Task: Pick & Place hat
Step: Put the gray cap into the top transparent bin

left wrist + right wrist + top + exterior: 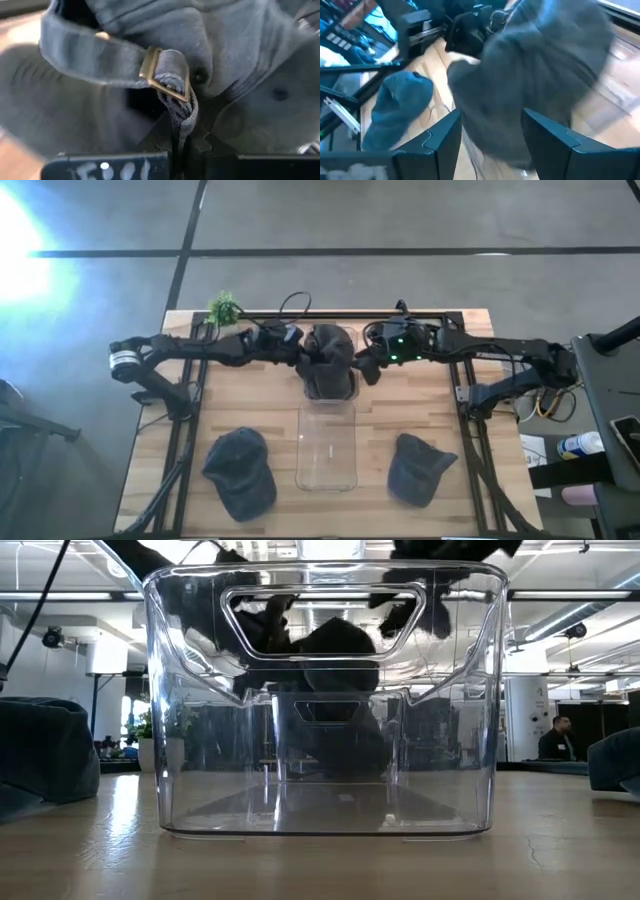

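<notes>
Carry step: grey hat (pixel 328 360) hangs between left tool (pixel 298 352) and right tool (pixel 362 364), only left clamped on it, above counter (pixel 270 420); next, lower into clear bin (pixel 327 448) just ahead, release

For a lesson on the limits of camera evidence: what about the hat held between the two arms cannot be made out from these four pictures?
- Right gripper: the right wrist view is motion-blurred, so contact with the held hat is unclear.
- Left gripper: in the left wrist view hat cloth fills the frame, hiding the hat's far side.
- Hat's height above the table: in the low view, the clear bin distorts it.
</notes>
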Available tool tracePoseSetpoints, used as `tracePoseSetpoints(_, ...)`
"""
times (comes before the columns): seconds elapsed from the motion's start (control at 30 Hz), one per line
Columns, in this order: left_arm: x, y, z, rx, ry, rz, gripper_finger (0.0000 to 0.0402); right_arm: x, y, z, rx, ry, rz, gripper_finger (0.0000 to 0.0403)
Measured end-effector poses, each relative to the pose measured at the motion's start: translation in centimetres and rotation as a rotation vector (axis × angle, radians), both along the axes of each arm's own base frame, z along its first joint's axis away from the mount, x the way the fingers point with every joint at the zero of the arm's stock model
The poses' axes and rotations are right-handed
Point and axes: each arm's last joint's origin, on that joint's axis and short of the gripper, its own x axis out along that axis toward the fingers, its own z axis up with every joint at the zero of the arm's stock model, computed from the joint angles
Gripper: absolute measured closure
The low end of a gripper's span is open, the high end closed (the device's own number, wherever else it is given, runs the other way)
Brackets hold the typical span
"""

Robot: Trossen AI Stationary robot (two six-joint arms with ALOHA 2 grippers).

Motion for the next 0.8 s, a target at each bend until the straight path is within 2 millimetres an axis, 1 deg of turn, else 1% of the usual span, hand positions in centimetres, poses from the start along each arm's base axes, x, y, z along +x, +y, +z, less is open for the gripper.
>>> tracePoseSetpoints(0.1,0.2,0.1,0.6,0.028,-0.018,0.013,0.0388,1.6,-0.4,-1.2,0.002,-0.010,-0.002,0.0204)
tracePoseSetpoints(0.23,0.3,0.1,0.8,0.037,-0.017,0.010,0.0388,3.2,-0.8,-3.6,0.022,0.062,-0.006,0.0204)
tracePoseSetpoints(0.4,-0.1,-0.6,1.6,0.022,0.014,-0.006,0.0387,4.6,-1.1,-6.7,0.049,0.167,-0.009,0.0204)
tracePoseSetpoints(0.47,-0.6,-1.1,2.0,0.018,0.036,-0.021,0.0387,4.9,-1.2,-7.5,0.056,0.195,-0.010,0.0204)
tracePoseSetpoints(0.57,-1.5,-1.6,3.1,0.021,0.032,-0.027,0.0383,5.2,-1.3,-8.4,0.062,0.223,-0.010,0.0204)
tracePoseSetpoints(0.7,-3.4,-2.4,5.1,0.024,0.000,-0.024,0.0357,5.5,-1.5,-9.2,0.067,0.243,-0.015,0.0204)
tracePoseSetpoints(0.8,-5.1,-2.9,6.5,0.017,0.010,-0.008,0.0334,5.5,-1.6,-9.3,0.067,0.251,-0.017,0.0204)
